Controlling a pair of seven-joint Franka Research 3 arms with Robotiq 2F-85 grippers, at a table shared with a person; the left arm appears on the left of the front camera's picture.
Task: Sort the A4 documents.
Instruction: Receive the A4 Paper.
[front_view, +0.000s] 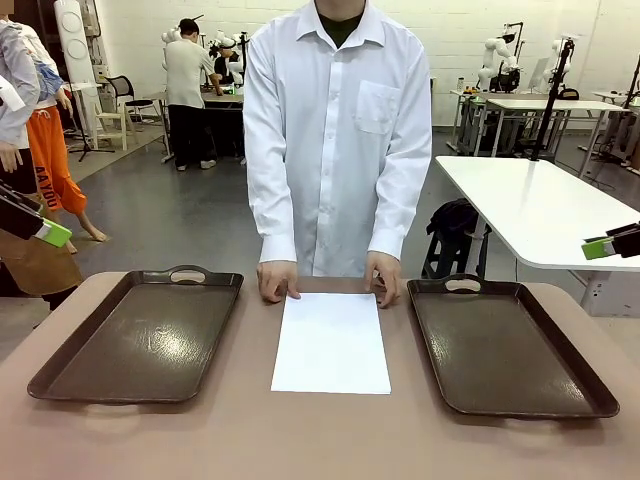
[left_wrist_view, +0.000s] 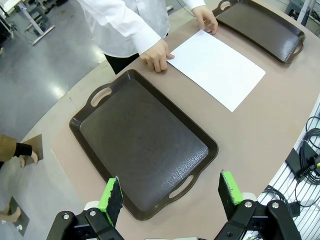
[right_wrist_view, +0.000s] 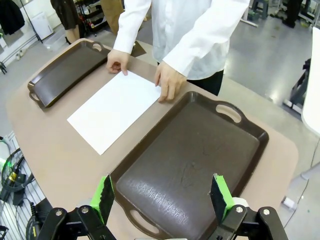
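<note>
One A4 document (front_view: 331, 343), a white sheet, lies flat at the centre of the table (front_view: 300, 440). The person's hands (front_view: 277, 279) rest on its two far corners. It lies between the left tray (front_view: 135, 335) and the right tray (front_view: 505, 345), both dark brown with handles, and touches neither. Above the left tray's near end hangs the left gripper (left_wrist_view: 171, 192), jaws spread wide. Above the right tray's near end hangs the right gripper (right_wrist_view: 162, 196), likewise spread.

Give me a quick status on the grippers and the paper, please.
Left gripper open, empty. Right gripper open, empty. A4 documents flat between left tray and right tray. Person's hands on the far edge.
</note>
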